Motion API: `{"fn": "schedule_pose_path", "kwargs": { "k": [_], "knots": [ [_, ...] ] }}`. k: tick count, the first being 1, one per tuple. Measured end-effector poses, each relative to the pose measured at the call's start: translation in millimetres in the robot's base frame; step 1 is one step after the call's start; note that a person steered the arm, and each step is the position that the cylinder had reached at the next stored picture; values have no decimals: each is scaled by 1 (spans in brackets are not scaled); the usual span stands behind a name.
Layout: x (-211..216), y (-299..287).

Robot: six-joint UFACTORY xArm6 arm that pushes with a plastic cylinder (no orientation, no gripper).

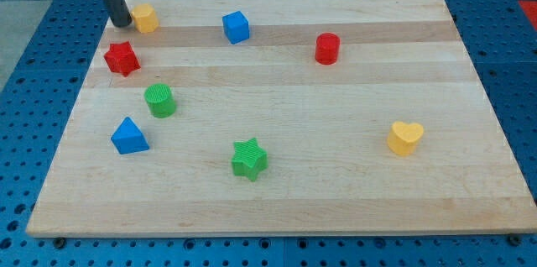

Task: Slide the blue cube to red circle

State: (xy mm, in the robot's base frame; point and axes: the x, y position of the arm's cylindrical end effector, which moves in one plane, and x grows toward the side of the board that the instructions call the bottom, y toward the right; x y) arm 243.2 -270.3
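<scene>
The blue cube sits on the wooden board near the view's top, left of centre. The red circle block stands to its right and slightly lower, about a hundred pixels away. My tip rests at the view's top left, just left of the yellow block and well to the left of the blue cube. The tip touches neither the cube nor the red circle.
A red star lies below my tip. A green circle block and a blue triangle sit at the left. A green star is at bottom centre. A yellow heart is at the right.
</scene>
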Motion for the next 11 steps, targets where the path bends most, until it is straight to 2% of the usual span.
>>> {"fn": "schedule_pose_path", "kwargs": {
  "k": [1,5,6,7,8,9,11],
  "knots": [
    [17,43],
    [-37,44],
    [-37,97],
    [-31,146],
    [10,146],
    [38,181],
    [33,255]
  ]
}}
